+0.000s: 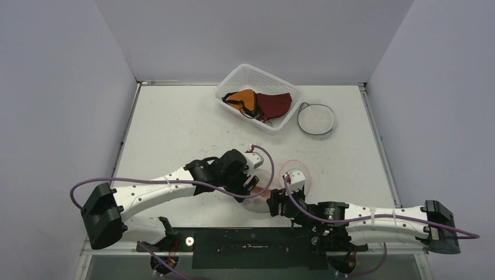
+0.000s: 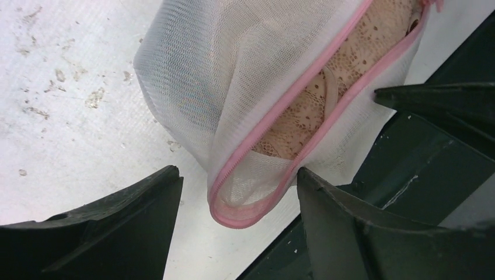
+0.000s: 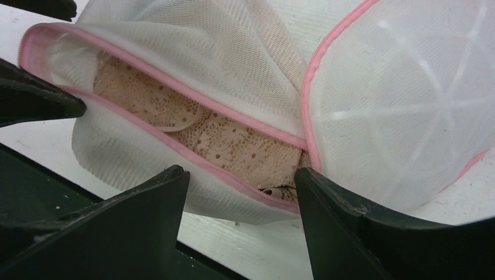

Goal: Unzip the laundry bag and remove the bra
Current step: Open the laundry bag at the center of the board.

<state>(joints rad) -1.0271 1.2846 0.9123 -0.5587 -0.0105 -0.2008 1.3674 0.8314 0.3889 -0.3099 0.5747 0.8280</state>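
From above, the laundry bag (image 1: 292,166) lies near the front middle of the surface (image 1: 175,128), mostly hidden under the two arms. Its pink-edged round end, some more mesh and a bit of the beige bra show. The left end effector (image 1: 251,189) and right end effector (image 1: 277,201) meet over it, and their finger gaps cannot be made out here. At the far side a white basket (image 1: 271,77) holds an orange garment (image 1: 245,99) and a maroon garment (image 1: 274,104). Just to its right lies a dark-rimmed mesh hoop (image 1: 316,119).

From the left wrist, the fingers (image 2: 117,221) stand apart and grip nothing. The bag's rounded pink zip (image 2: 274,111) end lies between them, with the right-hand finger touching the mesh. The zip gapes, and the beige lace bra (image 2: 350,52) is inside, cut off by the top edge. A dark finger (image 2: 432,96) of the other arm enters at right.

From the right wrist, the fingers (image 3: 117,233) are also spread, straddling the unzipped opening without clamping it. The bra fills the gap between the pink edges. The bag's ribbed dome (image 3: 403,99) is at right.
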